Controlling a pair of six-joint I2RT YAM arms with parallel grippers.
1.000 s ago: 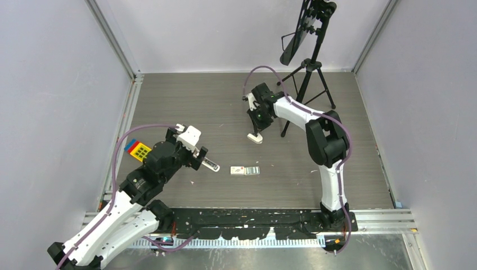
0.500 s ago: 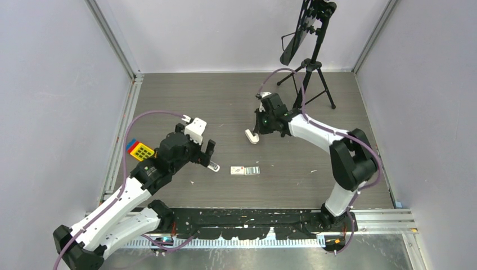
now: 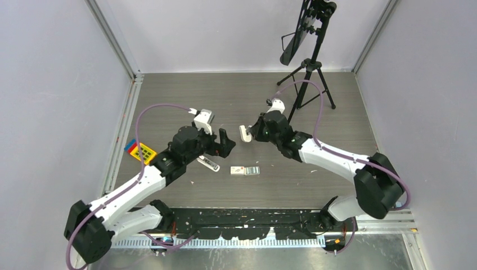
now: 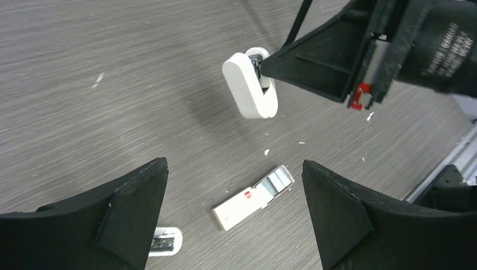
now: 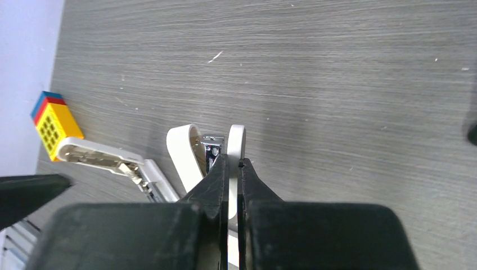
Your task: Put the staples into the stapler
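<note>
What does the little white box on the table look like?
The box is small, flat and white, likely cardboard, with a tiny red mark on top. Its grey tray is slid partly out of one end. The box lies flat on the dark grey table, between the two arms and towards their bases. Only the table touches it.

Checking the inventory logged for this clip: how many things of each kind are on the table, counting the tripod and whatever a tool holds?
Staplers: 2, the long stapler lying flat and the short stapler in the right tool
Staple box: 1
Block, yellow, blue and red: 1
Tripod: 1
Total: 5
</note>
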